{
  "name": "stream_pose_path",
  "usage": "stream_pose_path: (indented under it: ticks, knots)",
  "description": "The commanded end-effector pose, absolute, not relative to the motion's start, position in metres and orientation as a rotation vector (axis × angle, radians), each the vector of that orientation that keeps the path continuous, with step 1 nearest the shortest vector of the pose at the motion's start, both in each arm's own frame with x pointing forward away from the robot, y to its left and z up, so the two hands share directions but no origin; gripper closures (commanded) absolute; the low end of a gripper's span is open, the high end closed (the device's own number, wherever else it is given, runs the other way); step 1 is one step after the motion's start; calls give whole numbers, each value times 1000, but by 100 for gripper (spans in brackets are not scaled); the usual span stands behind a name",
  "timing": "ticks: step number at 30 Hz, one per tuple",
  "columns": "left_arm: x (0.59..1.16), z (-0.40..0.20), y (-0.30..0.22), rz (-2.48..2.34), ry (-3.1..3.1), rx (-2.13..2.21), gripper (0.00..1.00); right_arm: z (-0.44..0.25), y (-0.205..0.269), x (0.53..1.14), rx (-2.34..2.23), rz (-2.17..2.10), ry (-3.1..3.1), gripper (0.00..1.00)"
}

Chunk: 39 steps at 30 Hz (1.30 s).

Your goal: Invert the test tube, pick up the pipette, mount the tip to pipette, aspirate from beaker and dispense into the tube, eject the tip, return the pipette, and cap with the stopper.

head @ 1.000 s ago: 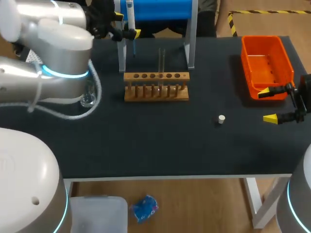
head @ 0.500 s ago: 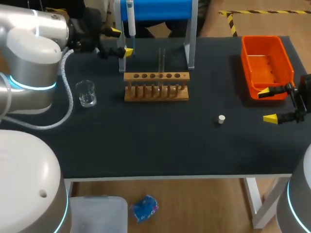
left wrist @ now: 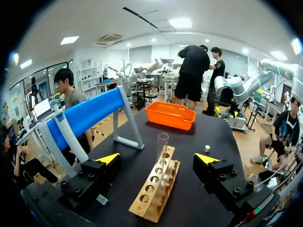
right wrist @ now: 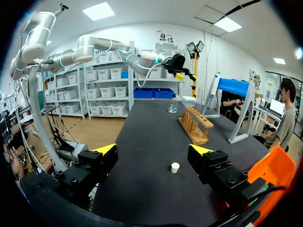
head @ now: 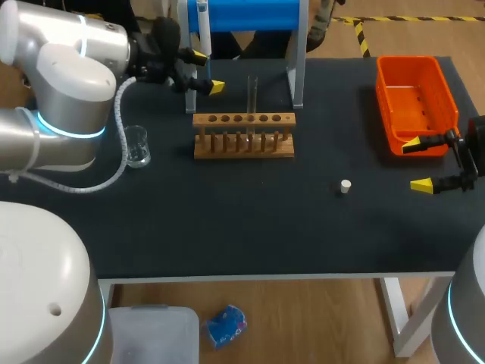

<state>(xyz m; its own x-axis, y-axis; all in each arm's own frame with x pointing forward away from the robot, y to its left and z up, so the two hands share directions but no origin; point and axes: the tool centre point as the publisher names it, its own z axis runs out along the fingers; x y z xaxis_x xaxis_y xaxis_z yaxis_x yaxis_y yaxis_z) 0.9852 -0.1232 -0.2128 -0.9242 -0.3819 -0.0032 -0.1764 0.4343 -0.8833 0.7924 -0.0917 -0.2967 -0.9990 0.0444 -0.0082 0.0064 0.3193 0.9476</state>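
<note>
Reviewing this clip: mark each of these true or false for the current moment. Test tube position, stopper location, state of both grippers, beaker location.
1. The clear glass test tube stands upright in the wooden rack. True.
2. The small white stopper lies inside the orange plastic bin. False: it lies on the black table, apart from the bin.
3. The left gripper is shut on the test tube. False: its fingers are open with nothing between them, and the tube is ahead of it in the rack.
4. The right gripper is open and holds nothing. True.
5. The small clear glass beaker stands on the table, apart from the rack, on the left arm's side. True.
</note>
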Motion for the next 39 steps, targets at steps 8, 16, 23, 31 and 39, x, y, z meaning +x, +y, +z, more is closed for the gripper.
stream_pose_path:
  ticks: [8,16,23,31,39]
  knots:
    - [990,-214,-126,-1489,2492,-489,0,-296,-92,791,49,1809,2526,0]
    - [990,-214,-126,-1489,2492,-489,0,-296,-87,792,45,1712,2553,0]
    - [990,-214,-126,-1489,2492,-489,0,-304,-78,801,107,1572,2579,0]
    - [990,-214,-126,-1489,2492,-489,0,-325,-59,811,218,1430,2637,0]
    - [990,-214,-126,-1489,2492,-489,0,-348,-42,817,357,1351,2633,0]
